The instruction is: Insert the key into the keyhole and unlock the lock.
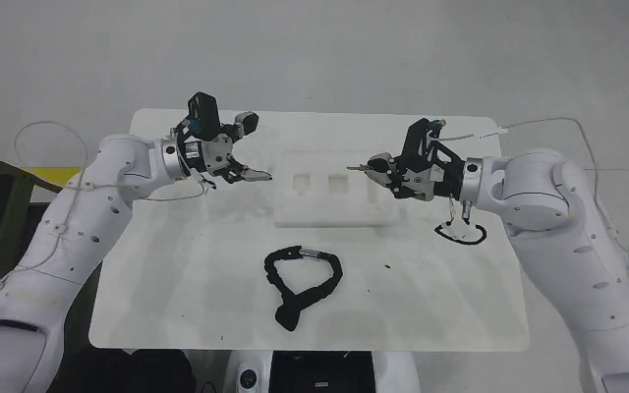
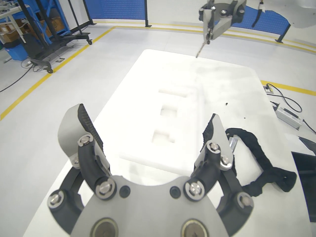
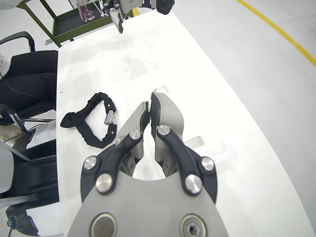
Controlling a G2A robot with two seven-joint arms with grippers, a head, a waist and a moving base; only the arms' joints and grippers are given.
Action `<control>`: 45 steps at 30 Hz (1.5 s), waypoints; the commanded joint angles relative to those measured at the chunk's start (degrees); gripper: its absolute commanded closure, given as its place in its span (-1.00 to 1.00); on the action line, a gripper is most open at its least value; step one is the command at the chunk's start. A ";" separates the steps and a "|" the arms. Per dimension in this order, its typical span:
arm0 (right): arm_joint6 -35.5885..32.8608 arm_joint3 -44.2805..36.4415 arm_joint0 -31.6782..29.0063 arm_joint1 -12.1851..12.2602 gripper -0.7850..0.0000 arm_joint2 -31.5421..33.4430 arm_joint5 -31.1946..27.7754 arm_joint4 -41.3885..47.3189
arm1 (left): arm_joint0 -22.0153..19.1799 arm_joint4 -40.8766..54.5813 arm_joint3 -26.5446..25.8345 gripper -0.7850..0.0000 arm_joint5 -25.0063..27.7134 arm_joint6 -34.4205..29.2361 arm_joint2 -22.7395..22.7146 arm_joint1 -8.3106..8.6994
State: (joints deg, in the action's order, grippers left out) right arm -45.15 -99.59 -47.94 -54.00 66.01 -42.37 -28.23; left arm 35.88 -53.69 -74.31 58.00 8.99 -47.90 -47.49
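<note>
On the white table [image 1: 177, 314], a black fabric-sleeved chain lock [image 1: 301, 280] is recorded lying in a closed loop on the robot's side of a white foam block [image 1: 334, 212], apart from it. A short metal lock cylinder [image 3: 108, 118] is noted at the joint of the loop; its keyhole cannot be made out. The foam block is set at the middle of the table, and square recesses [image 1: 303, 182] are cut into its top face. The right gripper [image 1: 376, 169] is held above the right end of the foam block, clear of the surface, with its jaws pressed together on the key [image 1: 360, 168]. The key's thin blade is seen projecting beyond the fingertips, directed toward the left arm. In the right wrist view the ribbed pads [image 3: 154, 114] of the right gripper [image 3: 148, 108] are seen closed against each other. The left gripper [image 1: 254, 149] is held in the air above the table off the left end of the foam block, with its jaws spread wide and nothing between them. Both grippers are well apart from the chain lock, and nothing is in contact with it.
</note>
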 commanded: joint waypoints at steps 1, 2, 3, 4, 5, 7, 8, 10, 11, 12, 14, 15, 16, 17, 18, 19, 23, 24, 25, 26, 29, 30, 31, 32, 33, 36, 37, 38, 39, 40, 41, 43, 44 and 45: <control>0.00 0.00 0.00 0.00 1.00 0.00 0.00 0.00 | 0.76 0.22 -2.89 -1.00 0.00 -1.43 1.42 0.42; 0.00 0.00 0.00 0.00 1.00 0.00 0.00 0.00 | 1.02 0.26 -3.98 -1.00 0.00 -2.12 2.08 0.65; 0.00 0.00 0.00 0.00 1.00 0.00 0.00 0.00 | 1.31 0.52 -4.96 -1.00 0.00 -2.75 2.85 0.87; 0.00 0.00 0.00 0.00 1.00 0.00 0.00 0.00 | 1.53 0.88 -5.97 -1.00 0.00 -3.37 3.73 1.08; 0.00 0.00 0.00 0.00 1.00 0.00 0.00 0.00 | 1.46 1.13 -6.70 -1.00 0.00 -4.00 4.40 1.32; 0.00 0.00 0.00 0.00 1.00 0.00 0.00 0.00 | 1.24 0.62 -8.30 -1.00 0.00 -5.88 6.15 1.75; 0.00 0.00 0.00 0.00 1.00 0.00 0.00 0.00 | 1.03 0.89 -8.81 -1.00 0.00 -6.40 6.91 1.95; 0.00 0.00 0.00 0.00 1.00 0.00 0.00 0.00 | 0.58 0.72 -10.13 -1.00 0.00 -7.40 8.62 2.30; 0.00 0.00 0.00 0.00 1.00 0.00 0.00 0.00 | 0.27 0.12 -10.66 -1.00 0.00 -7.90 9.40 2.48; 0.00 0.00 0.00 0.00 1.00 0.00 0.00 0.00 | 0.10 -0.51 -11.15 -1.00 0.00 -8.17 10.26 2.63; 0.00 0.00 0.00 0.00 1.00 0.00 0.00 0.00 | -0.14 -0.96 -11.87 -1.00 0.00 -8.03 12.04 2.91; 0.00 0.00 0.00 0.00 1.00 0.00 0.00 0.00 | -0.48 -1.34 -12.30 -1.00 0.00 -8.21 13.01 3.06; 0.00 0.00 0.00 0.00 1.00 0.00 0.00 0.00 | -1.06 -1.91 -12.53 -1.00 0.00 -8.28 13.69 3.22; 0.00 0.00 0.00 0.00 1.00 0.00 0.00 0.00 | -1.54 -2.37 -12.55 -1.00 0.00 -8.22 14.36 3.38; 0.00 0.00 0.00 0.00 1.00 0.00 0.00 0.00 | -2.02 -2.93 -12.61 -1.00 0.00 -8.20 15.01 3.51; 0.00 0.00 0.00 0.00 1.00 0.00 0.00 0.00 | -2.36 -3.21 -12.57 -1.00 0.00 -8.21 15.83 3.63; 0.00 0.00 0.00 0.00 1.00 0.00 0.00 0.00 | -4.18 -3.15 -12.53 -1.00 0.00 -8.14 19.64 3.96; 0.00 0.00 0.00 0.00 1.00 0.00 0.00 0.00 | -4.18 -3.15 -12.53 -1.00 0.00 -8.14 19.64 3.96; 0.00 0.00 0.00 0.00 1.00 0.00 0.00 0.00 | -4.18 -3.15 -12.53 -1.00 0.00 -8.14 19.64 3.96; 0.00 0.00 0.00 0.00 1.00 0.00 0.00 0.00 | -4.18 -3.15 -12.53 -1.00 0.00 -8.14 19.64 3.96; 0.00 0.00 0.00 0.00 1.00 0.00 0.00 0.00 | -4.18 -3.15 -12.53 -1.00 0.00 -8.14 19.64 3.96; 0.00 0.00 0.00 0.00 1.00 0.00 0.00 0.00 | -4.18 -3.15 -12.53 -1.00 0.00 -8.14 19.64 3.96; 0.00 0.00 0.00 0.00 1.00 0.00 0.00 0.00 | -4.18 -3.15 -12.53 -1.00 0.00 -8.14 19.64 3.96; 0.00 0.00 0.00 0.00 1.00 0.00 0.00 0.00 | -4.18 -3.15 -12.53 -1.00 0.00 -8.14 19.64 3.96; 0.00 0.00 0.00 0.00 1.00 0.00 0.00 0.00 | -4.18 -3.15 -12.53 -1.00 0.00 -8.14 19.64 3.96; 0.00 0.00 0.00 0.00 1.00 0.00 0.00 0.00 | -4.18 -3.15 -12.53 -1.00 0.00 -8.14 19.64 3.96; 0.00 0.00 0.00 0.00 1.00 0.00 0.00 0.00 | -4.18 -3.15 -12.53 -1.00 0.00 -8.14 19.64 3.96; 0.00 0.00 0.00 0.00 1.00 0.00 0.00 0.00 | -4.18 -3.15 -12.53 -1.00 0.00 -8.14 19.64 3.96; 0.00 0.00 0.00 0.00 1.00 0.00 0.00 0.00 | -4.18 -3.15 -12.53 -1.00 0.00 -8.14 19.64 3.96; 0.00 0.00 0.00 0.00 1.00 0.00 0.00 0.00 | -4.18 -3.15 -12.53 -1.00 0.00 -8.14 19.64 3.96; 0.00 0.00 0.00 0.00 1.00 0.00 0.00 0.00 | -4.18 -3.15 -12.53 -1.00 0.00 -8.14 19.64 3.96; 0.00 0.00 0.00 0.00 1.00 0.00 0.00 0.00 | -3.86 -3.20 -12.63 -1.00 -0.61 -8.30 19.59 3.95; 0.00 0.00 0.00 0.00 1.00 0.00 0.00 0.00 | -3.48 -3.39 -12.93 -1.00 -1.10 -8.72 19.45 3.92; 0.00 0.00 0.00 0.00 1.00 0.00 0.00 0.00 | -3.22 -3.57 -13.06 -1.00 -1.20 -9.16 19.27 3.91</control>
State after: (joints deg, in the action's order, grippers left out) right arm -45.15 -99.59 -47.94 -54.00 66.01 -42.37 -28.23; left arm 32.30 -57.04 -87.17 57.15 0.33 -28.44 -43.56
